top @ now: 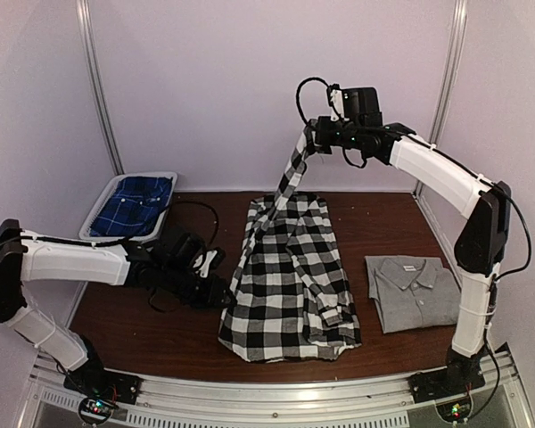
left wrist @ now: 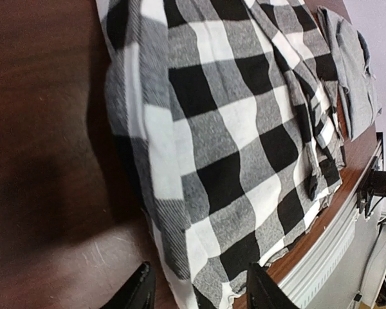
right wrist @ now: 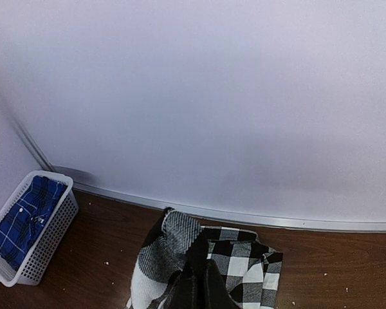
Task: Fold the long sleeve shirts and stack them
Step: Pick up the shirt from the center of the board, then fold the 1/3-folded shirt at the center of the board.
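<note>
Checked flannel shirt (top: 290, 285): black-and-white, spread on the bench (top: 143, 330), body lying below and to the near side of the right gripper (top: 310, 143). One sleeve (top: 290, 178) is raised off the cloth and runs taut up to that gripper.

Right gripper: high above the far edge of the bench, jaws pinched tight on the sleeve end. In the right wrist view the fingers (right wrist: 209, 290) sit close together with checked cloth bunched around them.

Left gripper (top: 223, 292): low over the bench, at the shirt's left edge. Jaws parted about halfway. In the left wrist view the shirt's edge lies in the gap between them (left wrist: 199, 290), lifted off the wood; no pinch visible.

Grey shirt (top: 415, 290): folded, collar up, on the bench well below the right gripper and toward the right arm's base. Just beside the flannel, not touching.

Basket (top: 102, 209): white, at the far left corner beyond the left gripper, holding a blue plaid shirt (top: 138, 203).
</note>
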Controlling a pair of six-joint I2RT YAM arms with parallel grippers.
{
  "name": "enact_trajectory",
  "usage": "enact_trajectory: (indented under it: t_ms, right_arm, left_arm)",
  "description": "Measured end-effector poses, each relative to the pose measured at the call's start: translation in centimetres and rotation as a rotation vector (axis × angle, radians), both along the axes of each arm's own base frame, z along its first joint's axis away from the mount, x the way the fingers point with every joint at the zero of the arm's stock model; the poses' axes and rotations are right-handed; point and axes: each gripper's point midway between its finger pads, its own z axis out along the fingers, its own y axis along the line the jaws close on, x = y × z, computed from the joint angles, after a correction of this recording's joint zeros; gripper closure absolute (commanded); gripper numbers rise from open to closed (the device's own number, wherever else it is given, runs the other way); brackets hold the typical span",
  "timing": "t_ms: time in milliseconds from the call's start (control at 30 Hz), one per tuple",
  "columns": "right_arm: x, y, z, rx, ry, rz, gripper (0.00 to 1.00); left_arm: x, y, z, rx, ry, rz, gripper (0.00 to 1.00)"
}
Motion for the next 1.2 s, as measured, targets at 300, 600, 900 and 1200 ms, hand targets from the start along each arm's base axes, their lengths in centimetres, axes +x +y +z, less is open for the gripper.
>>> enact_trajectory:
  t_ms: [300,600,900,1200]
  right_arm:
    - [0.1,0.3,0.6,0.001,-0.027,0.016,1.0]
    - [0.8,-1.2,0.5,-0.03,-0.036,-0.013,1.0]
    - [1.3,-5.6,-1.9,-0.077,0.009,-0.097,1.0]
    - [-0.3,-8.3,-0.7,-0.077,-0.007,-0.134,1.0]
  left_arm:
    - [-3.5,-1.0,-0.9,0.069,0.029,-0.019,1.0]
    - [-2.6,-5.3,3.4,0.03,-0.061,-0.086,1.0]
    - [-2.7,-10.5,3.2,0.015,-0.063,-0.235,1.0]
    - [-2.4,-14.4,1.2,0.003,-0.02,-0.343,1.0]
